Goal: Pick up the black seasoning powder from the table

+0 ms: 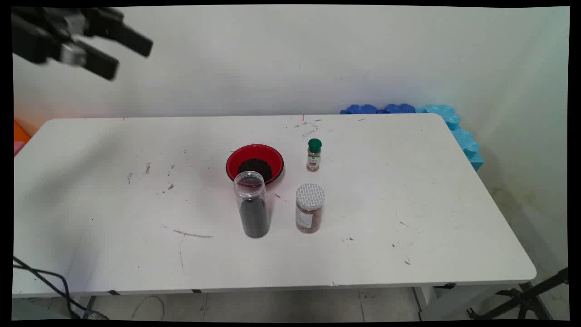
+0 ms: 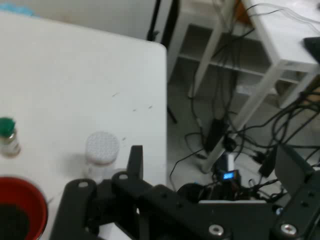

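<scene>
- While raised high in the main view's upper left corner, well above the table and clear of everything on it, the black two-finger gripper (image 1: 129, 56) has its fingers spread apart with nothing between them; in the hand view its black linkage (image 2: 165, 210) fills the bottom of the picture, and the two fingers stand wide apart there as well.
- Below it, the white table (image 1: 113, 204) carries dark scuffs and scratches on its left half.
- Near the table's middle sits a round red bowl with a dark rim (image 1: 254, 163), holding a dark, grainy heap in its bottom; the hand view catches it at the lower left edge (image 2: 20, 207).
- Just in front of the bowl, overlapping its near rim in the main view, stands a tall clear plastic jar with no lid (image 1: 252, 204), upright, its lower half filled with something black.
- To the right of that jar, apart from it, stands a shorter clear jar with a white patterned lid (image 1: 310, 208), upright, with brownish contents and a label; it also shows in the hand view (image 2: 101, 150).
- Behind this jar, just right of the bowl, stands a small spice bottle with a green cap (image 1: 313, 155), upright; the hand view shows it at the left edge (image 2: 7, 136).
- Along the table's far right edge lie bright blue foam blocks (image 1: 454, 125) against the wall.
</scene>
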`<state>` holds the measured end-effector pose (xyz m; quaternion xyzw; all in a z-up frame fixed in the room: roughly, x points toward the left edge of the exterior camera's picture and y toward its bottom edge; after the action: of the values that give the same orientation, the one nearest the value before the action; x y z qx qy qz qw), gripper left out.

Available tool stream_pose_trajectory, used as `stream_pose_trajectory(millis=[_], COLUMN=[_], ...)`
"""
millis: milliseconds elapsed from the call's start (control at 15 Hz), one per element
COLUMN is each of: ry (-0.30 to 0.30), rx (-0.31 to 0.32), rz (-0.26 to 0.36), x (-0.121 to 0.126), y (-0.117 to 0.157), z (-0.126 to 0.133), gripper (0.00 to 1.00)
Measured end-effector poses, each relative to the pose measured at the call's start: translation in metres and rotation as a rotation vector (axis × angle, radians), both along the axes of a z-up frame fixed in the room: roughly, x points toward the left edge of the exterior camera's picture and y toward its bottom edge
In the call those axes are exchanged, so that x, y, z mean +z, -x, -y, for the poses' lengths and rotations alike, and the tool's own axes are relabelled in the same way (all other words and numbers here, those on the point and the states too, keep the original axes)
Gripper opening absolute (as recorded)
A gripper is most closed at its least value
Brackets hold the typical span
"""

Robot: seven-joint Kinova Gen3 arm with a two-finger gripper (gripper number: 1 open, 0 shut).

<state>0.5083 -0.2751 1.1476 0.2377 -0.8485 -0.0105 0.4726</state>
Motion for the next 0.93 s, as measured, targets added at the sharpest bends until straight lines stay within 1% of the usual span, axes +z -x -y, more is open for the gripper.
stream_pose_trajectory(millis=[267, 467, 600, 800, 933], ry=[-0.029, -0.038, -0.048, -0.061, -0.066], rx=[0.106, 0.158, 0.200, 0.241, 0.253], rz=[0.058, 0.092, 0.115, 0.146, 0.164], x=[-0.050, -0.080, -0.107, -0.146, -0.170], y=[-0.007, -0.005, -0.002, 0.003, 0.006], z=[-0.002, -0.005, -0.009, -0.020, -0.026], gripper=[1.00, 1.00, 1.00, 1.00, 1.00])
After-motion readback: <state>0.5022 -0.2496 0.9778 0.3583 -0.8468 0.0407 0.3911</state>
